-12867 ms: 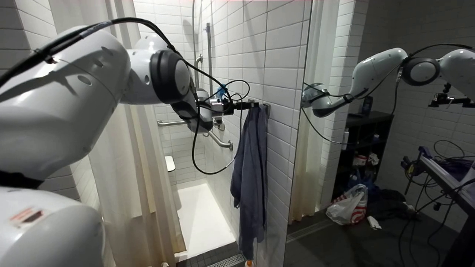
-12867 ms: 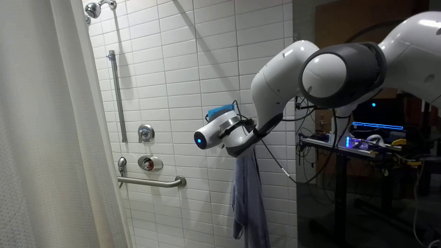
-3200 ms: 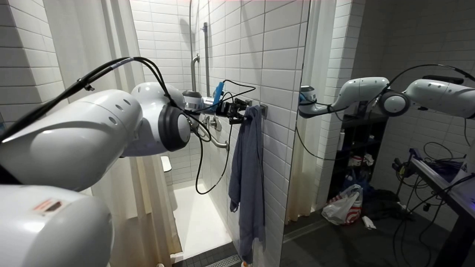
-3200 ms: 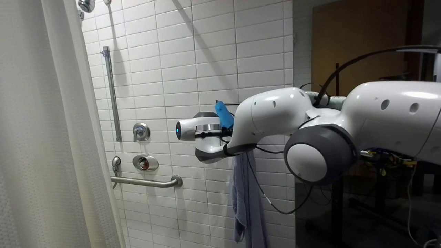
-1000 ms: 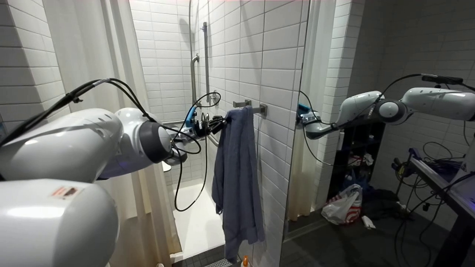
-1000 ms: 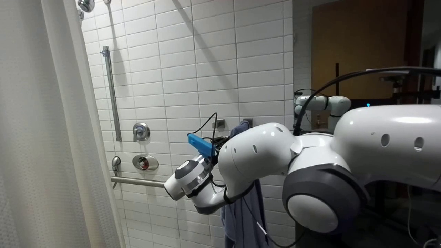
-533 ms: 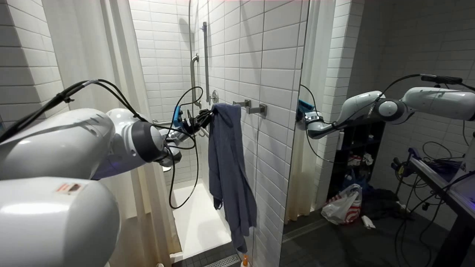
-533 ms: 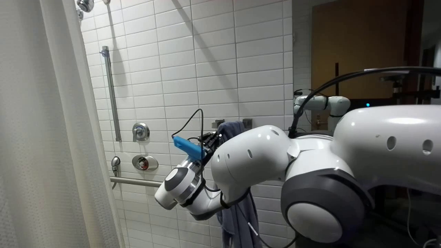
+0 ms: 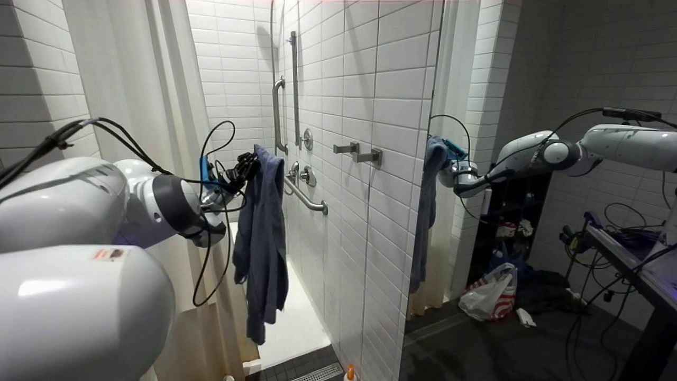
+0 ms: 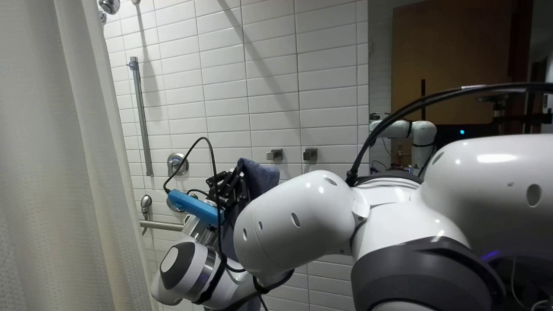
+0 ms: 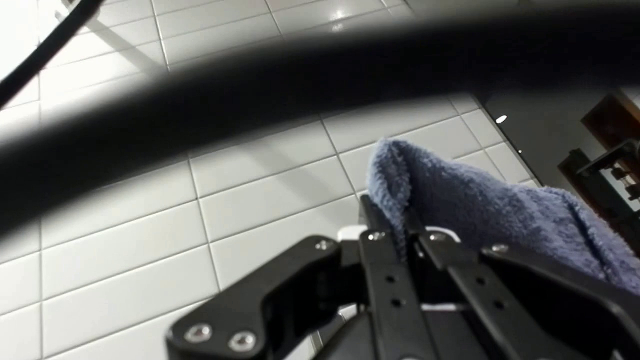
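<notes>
Wrist view: gripper (image 11: 392,220) had the blue towel (image 11: 490,210) pinched tight! It hung clear of the wall hooks (image 9: 368,156); seemingly a carrying step, the next move being to let go.

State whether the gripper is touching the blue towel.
Touching. The wrist view shows an edge of the blue towel pinched between the fingers of the gripper, with cloth reaching down into the gap between them.
</notes>
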{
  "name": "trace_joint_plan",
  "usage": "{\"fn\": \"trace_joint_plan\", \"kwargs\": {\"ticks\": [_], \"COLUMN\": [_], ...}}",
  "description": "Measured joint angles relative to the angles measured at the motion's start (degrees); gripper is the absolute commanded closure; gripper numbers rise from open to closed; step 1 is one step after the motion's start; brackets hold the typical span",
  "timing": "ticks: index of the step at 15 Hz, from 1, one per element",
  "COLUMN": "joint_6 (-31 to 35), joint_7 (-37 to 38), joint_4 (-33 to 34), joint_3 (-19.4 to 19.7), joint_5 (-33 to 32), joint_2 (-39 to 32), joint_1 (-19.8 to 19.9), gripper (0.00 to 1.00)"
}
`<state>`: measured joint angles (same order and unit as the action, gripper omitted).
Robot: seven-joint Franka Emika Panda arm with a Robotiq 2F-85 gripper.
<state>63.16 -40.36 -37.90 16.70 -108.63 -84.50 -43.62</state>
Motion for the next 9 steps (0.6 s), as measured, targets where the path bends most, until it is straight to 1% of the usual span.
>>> {"fn": "trace_joint_plan", "kwargs": {"ticks": [1, 2, 4, 5, 6, 9], "joint_6": [-0.53, -0.63, -0.63, -0.63, -0.63, -0.63], "joint_7": [0.61, 1.21, 2.07, 2.30, 2.42, 2.47], "joint_4": [-0.23, -0.31, -0.31, -0.31, -0.31, -0.30], "joint_3": [-0.01, -0.02, -0.02, -0.02, -0.01, -0.01], "joint_5": [-0.06, -0.07, -0.07, -0.08, -0.10, -0.19], "joint_2": [-0.01, 0.00, 0.02, 0.03, 0.06, 0.18], "joint_1": [-0.31, -0.37, -0.20, -0.05, 0.08, 0.21], "gripper": [0.71, 0.90, 0.80, 0.72, 0.70, 0.70]}}
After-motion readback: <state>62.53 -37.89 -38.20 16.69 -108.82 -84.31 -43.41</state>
